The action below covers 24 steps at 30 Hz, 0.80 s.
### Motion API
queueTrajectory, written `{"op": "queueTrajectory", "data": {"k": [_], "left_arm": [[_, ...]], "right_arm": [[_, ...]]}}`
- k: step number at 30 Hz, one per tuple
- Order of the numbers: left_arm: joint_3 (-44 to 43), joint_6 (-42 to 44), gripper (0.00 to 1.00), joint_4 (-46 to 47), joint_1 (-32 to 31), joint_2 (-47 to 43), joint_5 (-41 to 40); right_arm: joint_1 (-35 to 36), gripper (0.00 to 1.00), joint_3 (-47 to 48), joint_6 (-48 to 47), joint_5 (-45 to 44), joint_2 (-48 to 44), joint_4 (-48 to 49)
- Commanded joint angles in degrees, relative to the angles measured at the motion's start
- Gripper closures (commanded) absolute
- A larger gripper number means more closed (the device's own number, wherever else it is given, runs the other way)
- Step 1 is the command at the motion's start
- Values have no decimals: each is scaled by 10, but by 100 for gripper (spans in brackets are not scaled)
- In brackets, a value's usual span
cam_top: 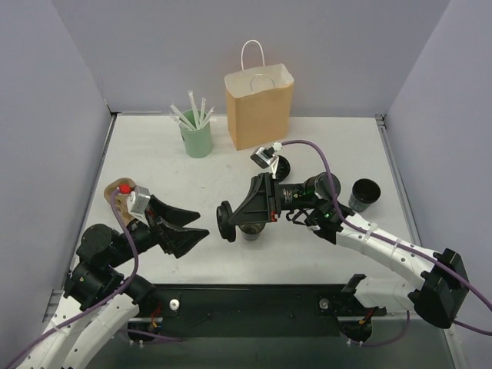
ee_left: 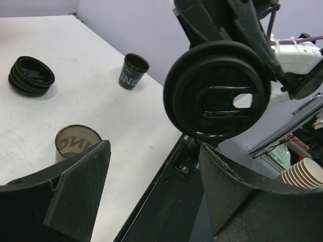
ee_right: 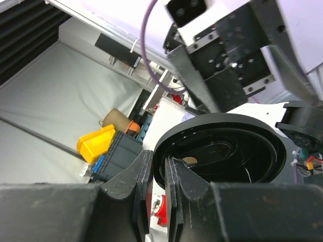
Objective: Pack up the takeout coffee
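Note:
My right gripper (cam_top: 237,218) is shut on the rim of a round black lid (cam_top: 225,221), holding it on edge above the table. In the right wrist view both fingers (ee_right: 144,174) pinch the lid (ee_right: 227,151). An open black takeout coffee cup (cam_top: 250,232) stands just under that gripper, mostly hidden by it; the left wrist view shows the cup (ee_left: 75,143) uncovered. My left gripper (cam_top: 201,225) is open, its tips pointing at the lid (ee_left: 217,91) from the left and a little short of it, with nothing between the fingers (ee_left: 75,191).
A brown paper bag (cam_top: 259,104) stands upright at the back. A mint-green cup of white straws (cam_top: 196,132) is to its left. A stack of black lids (cam_top: 277,165), a second black cup (cam_top: 364,194) and a brown pulp carrier (cam_top: 117,187) are also on the table.

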<state>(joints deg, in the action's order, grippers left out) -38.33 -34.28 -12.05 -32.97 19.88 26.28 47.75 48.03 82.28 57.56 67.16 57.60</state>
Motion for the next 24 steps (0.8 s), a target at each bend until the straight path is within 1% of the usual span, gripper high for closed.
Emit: {"op": "queueTrajectory", "data": {"k": [1, 2, 4, 5, 7, 8, 10, 14, 17, 20, 24], "left_arm": [[-18, -21, 22, 67, -3, 0, 53], [-18, -25, 23, 77, -3, -2, 62], [-20, -32, 24, 92, -3, -1, 71], [-22, -33, 25, 92, -3, 3, 71], [-25, -37, 26, 99, -3, 11, 82], [-25, -41, 28, 112, -3, 21, 88], [-25, -59, 30, 140, -3, 32, 104], [-21, -79, 33, 185, -3, 52, 112], [-18, -95, 35, 209, -3, 60, 118], [-15, -94, 37, 203, -3, 69, 117], [8, -113, 40, 232, -3, 71, 114]], "right_arm": [[1, 88, 19, -92, -13, -30, -42], [1, 88, 23, -121, -34, -36, -116], [1, 87, 37, -170, -49, -48, -172], [0, 87, 36, -172, -58, -51, -186], [1, 87, 34, -171, -66, -55, -184], [1, 87, 34, -171, -68, -54, -185], [1, 87, 34, -166, -73, -48, -183], [1, 87, 20, -134, -73, -33, -124], [1, 87, 15, -126, -79, -28, -113], [1, 87, 10, -120, -83, -23, -94], [2, 87, 1, -100, -85, -11, -58]]}}
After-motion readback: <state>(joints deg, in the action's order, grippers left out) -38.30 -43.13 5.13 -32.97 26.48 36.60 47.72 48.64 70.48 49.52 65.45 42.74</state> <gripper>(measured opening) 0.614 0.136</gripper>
